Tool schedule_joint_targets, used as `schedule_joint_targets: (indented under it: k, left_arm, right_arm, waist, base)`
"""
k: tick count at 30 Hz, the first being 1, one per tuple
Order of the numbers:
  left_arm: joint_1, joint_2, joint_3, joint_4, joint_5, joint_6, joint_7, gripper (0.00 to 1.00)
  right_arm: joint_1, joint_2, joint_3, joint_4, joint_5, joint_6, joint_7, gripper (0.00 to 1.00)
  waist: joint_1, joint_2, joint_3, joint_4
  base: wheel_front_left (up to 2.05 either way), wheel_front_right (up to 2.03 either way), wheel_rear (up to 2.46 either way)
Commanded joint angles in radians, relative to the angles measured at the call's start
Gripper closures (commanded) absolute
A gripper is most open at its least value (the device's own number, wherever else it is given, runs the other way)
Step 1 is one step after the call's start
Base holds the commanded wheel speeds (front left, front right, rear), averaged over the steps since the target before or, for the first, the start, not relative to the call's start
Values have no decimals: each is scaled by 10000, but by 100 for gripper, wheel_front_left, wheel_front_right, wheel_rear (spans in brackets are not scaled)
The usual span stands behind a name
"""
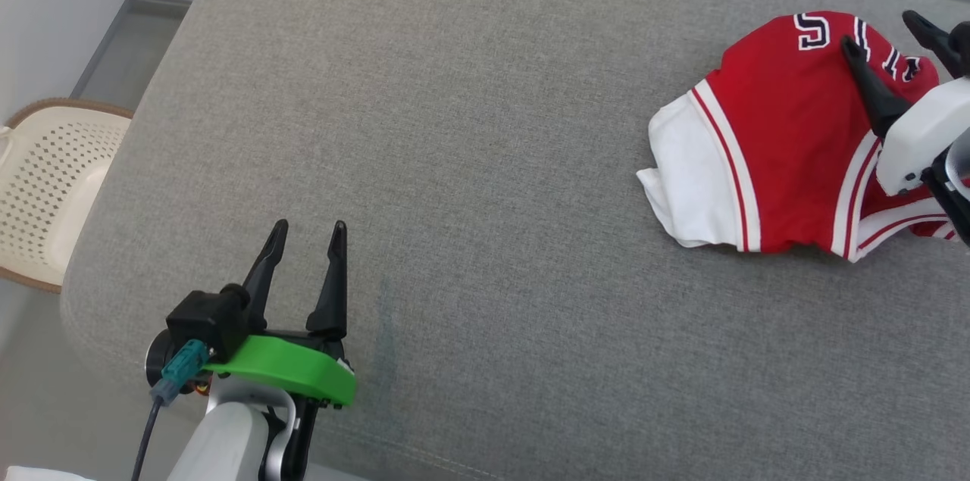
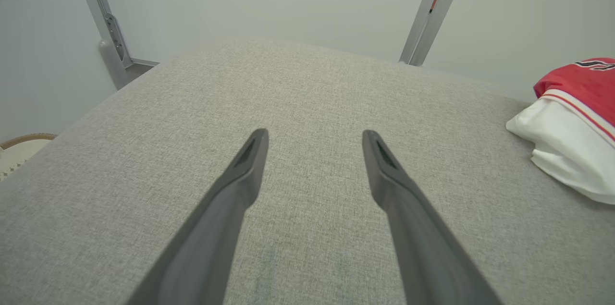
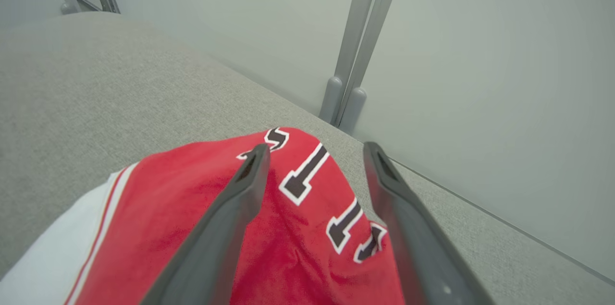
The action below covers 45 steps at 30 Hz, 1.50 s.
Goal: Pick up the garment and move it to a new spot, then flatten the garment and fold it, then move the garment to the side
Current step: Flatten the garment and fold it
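The garment point(image 1: 780, 140) is a red and white jersey with dark letters, lying bunched at the right of the grey cushion point(image 1: 470, 163). My right gripper point(image 1: 887, 30) hovers over its far right part, open, one finger over the red cloth and the other past its edge. In the right wrist view the garment point(image 3: 298, 218) lies under and between the spread fingers point(image 3: 226, 218), nothing pinched. My left gripper point(image 1: 307, 227) stands open over bare cushion at the lower left, far from the garment point(image 2: 576, 127), nothing between its fingers point(image 2: 230, 189).
A cream perforated basket point(image 1: 53, 185) stands beside the cushion's left edge. Grey metal posts point(image 3: 355, 41) rise against the pale wall behind the cushion. The cushion's back edge runs close behind the garment.
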Motion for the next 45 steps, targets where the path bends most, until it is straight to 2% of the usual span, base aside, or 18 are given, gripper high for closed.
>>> schedule_joint_targets:
  k: [1,3,6,10,13,17,22,26,32,38,43,44,45]
  left_arm:
    - [184,91,92,3,117,21,-26,0]
    - [360,144,144,-22,121,51,-25,0]
    - [559,162,111,-31,120,68,-25,0]
    - [656,166,18,-105,129,93,21,0]
    - [775,185,8,-164,83,128,16,0]
    - [880,227,31,-200,10,160,17,0]
    - [934,181,19,-240,-54,188,10,0]
    - [845,143,-42,-214,-88,160,7,0]
    - [683,74,-88,-107,-114,121,-4,0]
    - [544,-63,-66,-18,-164,40,-26,0]
    - [405,-133,17,61,-149,-11,-18,0]
    - [380,-145,28,75,-136,-27,-22,0]
    - [354,-151,43,99,-120,-40,-24,0]
  right_arm:
    - [-33,254,-95,24,109,-18,-496,0]
    - [316,650,-262,-230,231,-18,-1120,0]
    - [1028,1047,-177,-801,427,-18,-973,0]
    - [2198,1512,10,-1577,643,-16,300,0]
    - [3013,1536,329,-2292,231,-18,1226,0]
    - [4100,2064,-157,-2990,-75,-18,2452,0]
    - [4819,2563,-1044,-3908,-1886,-18,3608,0]
    - [4779,2335,-724,-4425,-3329,-18,4546,0]
    - [4250,1722,54,-4734,-4074,-18,5685,0]
    - [3673,1300,300,-4281,-3956,-18,5825,0]
    - [3218,1353,331,-3446,-4062,-18,5066,0]
    - [3155,1416,316,-3281,-4019,-18,4852,26]
    - [3103,1488,259,-3081,-3963,-18,4596,87]
  waist:
    - [0,0,-734,-692]
    - [0,0,-1120,-1031]
    - [0,0,-1492,-1239]
    - [0,0,-1687,-1261]
    - [0,0,-1745,-1175]
    - [0,0,-1790,-1026]
    - [0,0,-1720,-872]
    - [0,0,-1619,-790]
    - [0,0,-1494,-707]
    - [0,0,-1215,-554]
    - [0,0,-995,-459]
    - [0,0,-969,-443]
    - [0,0,-945,-431]
  base:
    - [0,0,0]
    - [0,0,0]
    - [0,0,0]
    - [0,0,0]
    - [0,0,0]
    - [0,0,0]
    - [0,0,0]
    - [0,0,0]
    - [0,0,0]
    - [0,0,0]
    - [0,0,0]
    - [0,0,0]
    - [0,0,0]
